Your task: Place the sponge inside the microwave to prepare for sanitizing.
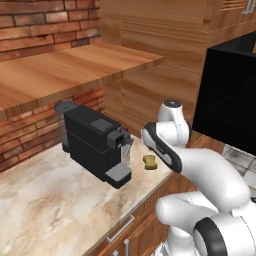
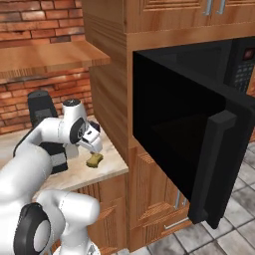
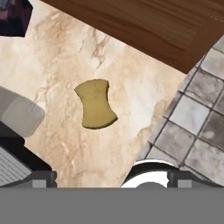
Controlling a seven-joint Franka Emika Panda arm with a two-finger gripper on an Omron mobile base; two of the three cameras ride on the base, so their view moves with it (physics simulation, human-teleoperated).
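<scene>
The sponge, a small mustard-yellow block with pinched sides, lies flat on the marble counter near its right end, also seen as the sponge and the sponge. My gripper hovers above it, open, its fingertips wide apart with nothing between them. The hand points down over the counter. To the right, the black microwave is built into the wood cabinet. Its wide dark door is swung open; the same door shows at the right of the left base view.
A black coffee machine stands just left of the sponge, its grey drip tray close by. A dark purple-black box sits further back. The counter edge drops to a tiled floor. A wooden shelf hangs overhead.
</scene>
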